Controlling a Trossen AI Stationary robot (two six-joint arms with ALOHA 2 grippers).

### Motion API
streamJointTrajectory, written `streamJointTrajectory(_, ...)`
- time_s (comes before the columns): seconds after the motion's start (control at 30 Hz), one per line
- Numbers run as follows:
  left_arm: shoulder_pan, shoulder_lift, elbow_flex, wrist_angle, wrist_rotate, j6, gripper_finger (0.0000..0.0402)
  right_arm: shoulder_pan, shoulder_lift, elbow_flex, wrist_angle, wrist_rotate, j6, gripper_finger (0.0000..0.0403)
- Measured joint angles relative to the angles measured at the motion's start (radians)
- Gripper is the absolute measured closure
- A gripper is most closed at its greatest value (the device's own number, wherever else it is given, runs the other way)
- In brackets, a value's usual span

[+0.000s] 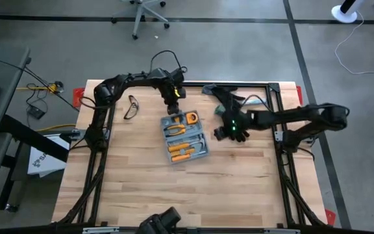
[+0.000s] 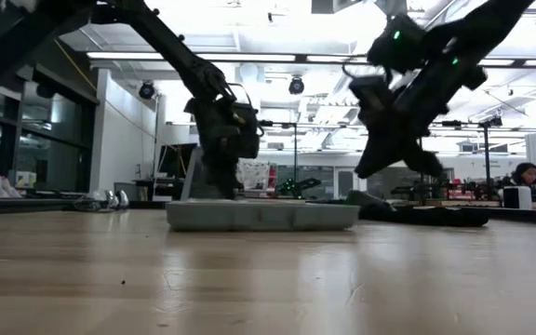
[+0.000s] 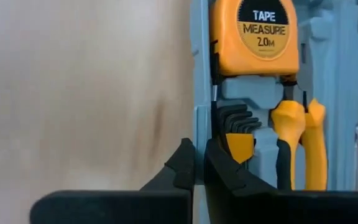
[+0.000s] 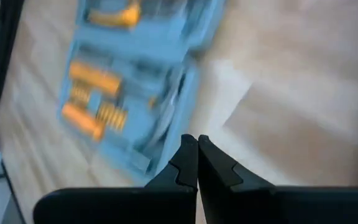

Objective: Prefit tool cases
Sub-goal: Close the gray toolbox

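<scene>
The tool case [image 1: 185, 136] is a flat grey-blue tray lying open side up on the wooden table, with orange-handled tools and a tape measure [image 3: 255, 34] in it. In the low view it rests flat [image 2: 261, 216] on its underside. My left gripper [image 1: 173, 112] stands over the case's far end, shut on its wall. My right gripper [image 1: 224, 134] hangs above the table just right of the case, shut with nothing between its fingers [image 4: 197, 146]. My left gripper pinches the case's far end wall [image 3: 199, 121]. One finger [image 3: 180, 165] is outside over the table and the other is inside the tray beside the hex keys. The fingers slant down from the table's left, set along the wall. The case lies flat on the table.
Safety glasses [image 1: 132, 106] lie left of the case near the far edge. Dark gloves [image 1: 218, 93] lie at the far right, behind my right arm. Black frame rails run along the table's left and right sides. The near half of the table is bare wood [image 1: 187, 195].
</scene>
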Motion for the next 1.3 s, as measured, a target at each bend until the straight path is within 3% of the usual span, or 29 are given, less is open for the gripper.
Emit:
streamJointTrajectory(0.13, 0.033, -0.042, 0.000, -0.040, -0.045, -0.006, 0.0400, 0.117, 0.008, 0.000, 0.023, 0.050, 0.070, 0.0403)
streamJointTrajectory(0.33, 0.076, -0.106, 0.000, -0.054, -0.065, -0.039, 0.0401, 0.225, 0.140, 0.001, 0.168, 0.056, 0.149, 0.0403)
streamJointTrajectory(0.7, 0.073, -0.168, 0.000, -0.096, -0.064, -0.093, 0.0401, 0.185, 0.410, 0.006, 0.579, 0.021, 0.260, 0.0403)
streamJointTrajectory(1.3, -0.050, -0.228, 0.002, -0.130, -0.072, -0.183, 0.0401, 0.135, 0.421, 0.003, 0.568, 0.003, 0.252, 0.0403)
